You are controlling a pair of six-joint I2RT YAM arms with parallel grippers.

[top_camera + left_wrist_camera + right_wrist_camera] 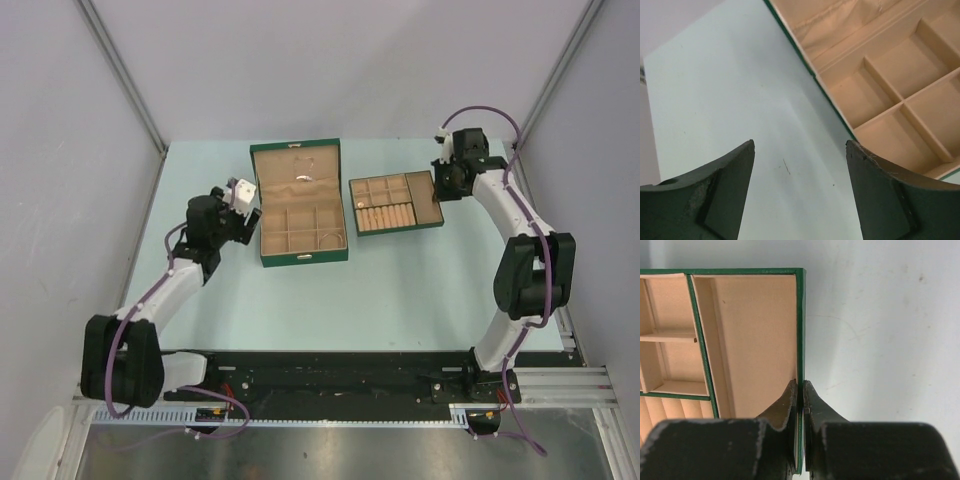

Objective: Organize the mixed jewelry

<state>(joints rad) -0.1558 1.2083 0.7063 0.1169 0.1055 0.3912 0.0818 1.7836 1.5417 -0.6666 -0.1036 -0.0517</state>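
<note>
The green box [303, 258] stands open at mid table, with its lid [295, 165] laid back and tan compartments [900, 65] that look bare in the left wrist view. A thin chain with a white piece lies in the lid and a thin loop sits in a right compartment. The small tan divided tray [395, 203] lies to the box's right. My right gripper [801, 382] is shut on the tray's right wall [800, 320]. My left gripper [800, 145] is open and empty over bare table just left of the box.
The tray holds a row of tan ring rolls [385, 215]. Grey walls enclose the pale green table [400, 290] on three sides. The arm bases and a black rail [330, 385] run along the near edge.
</note>
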